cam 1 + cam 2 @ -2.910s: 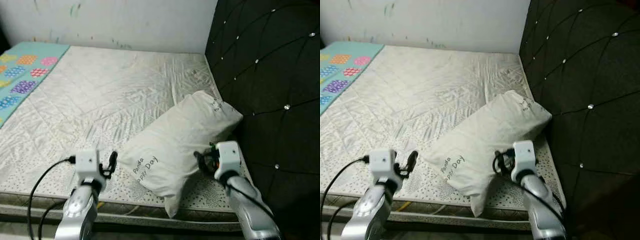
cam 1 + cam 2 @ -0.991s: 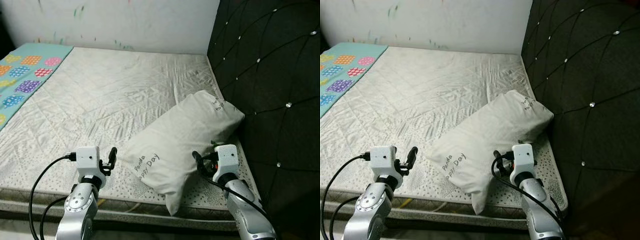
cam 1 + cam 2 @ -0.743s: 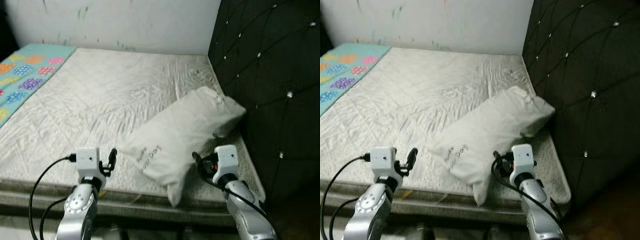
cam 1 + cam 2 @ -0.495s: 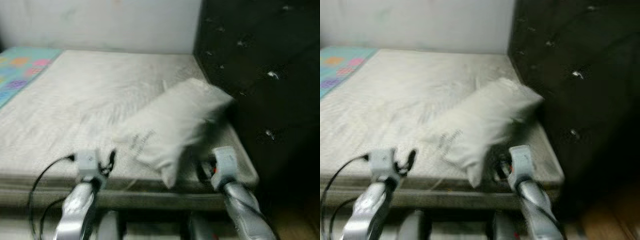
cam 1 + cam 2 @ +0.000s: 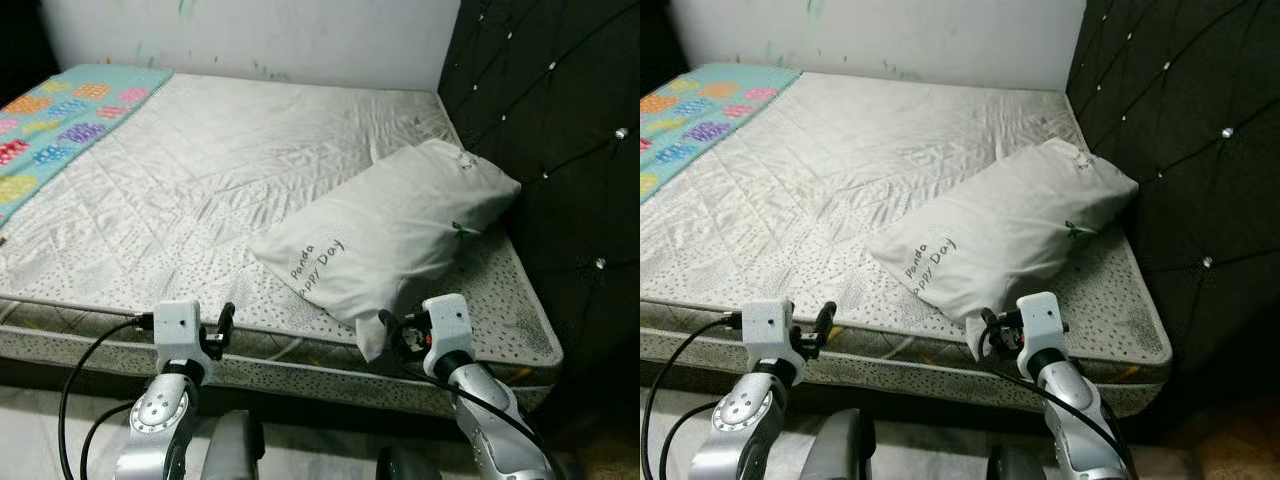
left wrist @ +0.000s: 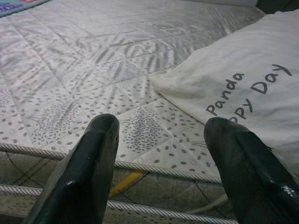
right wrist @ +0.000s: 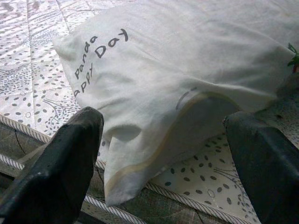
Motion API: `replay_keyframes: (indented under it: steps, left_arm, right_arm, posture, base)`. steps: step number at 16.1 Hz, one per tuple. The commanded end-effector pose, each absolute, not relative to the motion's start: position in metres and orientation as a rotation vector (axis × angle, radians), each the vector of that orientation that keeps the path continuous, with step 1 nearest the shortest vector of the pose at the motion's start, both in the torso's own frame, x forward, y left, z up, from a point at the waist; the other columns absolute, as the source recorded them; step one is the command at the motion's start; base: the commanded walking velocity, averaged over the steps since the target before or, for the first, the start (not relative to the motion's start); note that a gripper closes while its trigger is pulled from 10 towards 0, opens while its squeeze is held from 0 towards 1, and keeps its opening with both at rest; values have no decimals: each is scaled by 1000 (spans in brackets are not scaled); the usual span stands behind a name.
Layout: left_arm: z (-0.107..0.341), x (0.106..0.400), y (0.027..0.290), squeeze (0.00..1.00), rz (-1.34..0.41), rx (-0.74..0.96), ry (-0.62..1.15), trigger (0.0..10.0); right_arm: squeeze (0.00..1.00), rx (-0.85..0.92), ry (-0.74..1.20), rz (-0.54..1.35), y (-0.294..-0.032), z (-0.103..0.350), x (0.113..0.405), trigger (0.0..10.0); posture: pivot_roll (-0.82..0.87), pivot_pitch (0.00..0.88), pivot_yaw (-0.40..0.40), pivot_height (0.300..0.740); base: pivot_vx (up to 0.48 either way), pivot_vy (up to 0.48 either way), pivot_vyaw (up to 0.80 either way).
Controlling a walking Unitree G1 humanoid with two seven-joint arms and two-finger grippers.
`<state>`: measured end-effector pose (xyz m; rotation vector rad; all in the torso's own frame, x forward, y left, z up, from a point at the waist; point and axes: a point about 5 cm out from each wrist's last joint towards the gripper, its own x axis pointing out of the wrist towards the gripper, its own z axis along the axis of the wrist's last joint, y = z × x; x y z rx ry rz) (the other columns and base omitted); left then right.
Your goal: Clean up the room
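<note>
Left eye view: we stand at the near edge of a bed with a pale grey quilted, dotted mattress [image 5: 250,190], bare but for two things. A soft white fabric pillow lettered "Panda Happy Day" [image 5: 395,235] lies askew on the right side, its far corner up against the black diamond-tufted headboard [image 5: 560,120], its near corner hanging slightly over the mattress edge. A teal patchwork blanket with coloured squares [image 5: 60,115] covers the far left. Our left end effector [image 6: 161,172] hovers low before the mattress edge, fingers spread wide with nothing between them, the pillow's lettered end off to one side. Our right end effector [image 7: 163,158] is likewise spread wide and empty, pointing straight at the overhanging corner of the pillow, close but apart from it. We judge the pillow light, limp and compressible; it should sag and fold if pinched at a single corner, and the smooth cover may slip over the filling. Better to take a bunched handful of cover and stuffing at each short end, one end effector per end.
</note>
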<state>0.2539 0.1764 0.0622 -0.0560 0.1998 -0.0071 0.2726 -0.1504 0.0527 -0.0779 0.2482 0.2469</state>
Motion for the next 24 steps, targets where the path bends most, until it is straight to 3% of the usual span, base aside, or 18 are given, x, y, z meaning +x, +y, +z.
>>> replay_keyframes:
  steps: [1,4,9,24]
  left_arm:
    - [64,254,176,0,-3,-54,194,10000]
    - [65,253,178,0,12,-59,177,10000]
    - [69,253,176,0,-20,-89,147,10000]
    - [69,251,173,0,-42,-113,145,10000]
  right_arm:
    - [0,-90,229,257,-150,56,273,10000]
    - [0,-91,227,263,-150,56,273,10000]
    - [0,-98,221,272,-149,56,273,10000]
    - [0,-110,222,284,-148,55,272,10000]
  posture:
    - [-118,0,-22,598]
    - [-120,0,-24,570]
    - [-121,0,-25,570]
    - [-122,0,-25,570]
  base:
    - [0,0,0]
    - [0,0,0]
    - [0,0,0]
    - [335,0,0]
